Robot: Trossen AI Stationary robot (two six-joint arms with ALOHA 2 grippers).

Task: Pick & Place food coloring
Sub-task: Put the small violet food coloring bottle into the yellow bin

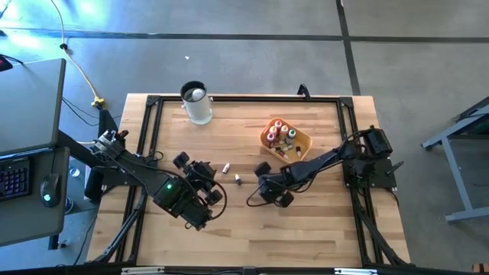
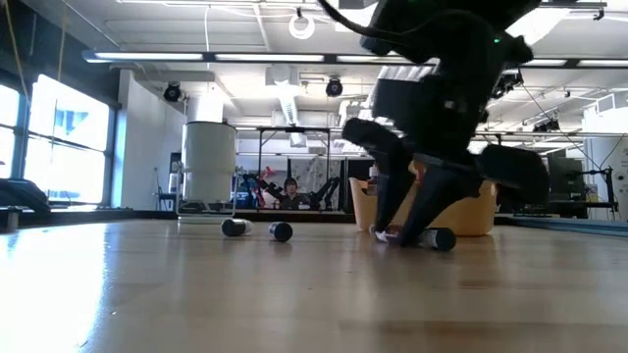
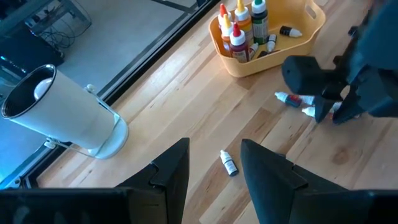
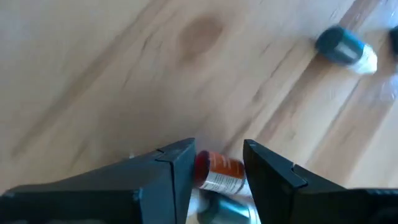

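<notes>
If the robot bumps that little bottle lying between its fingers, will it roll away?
Probably. The orange-labelled bottle lies on its side between the right gripper's open fingers, and looks round, so it could roll. It looks small, likely light, and the smooth wooden table wouldn't slow it.

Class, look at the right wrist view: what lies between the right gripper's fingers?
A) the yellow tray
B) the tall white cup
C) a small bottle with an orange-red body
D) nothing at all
C: the right gripper is down at the table with a small orange-red bottle lying on the wood between its open fingers.
</notes>
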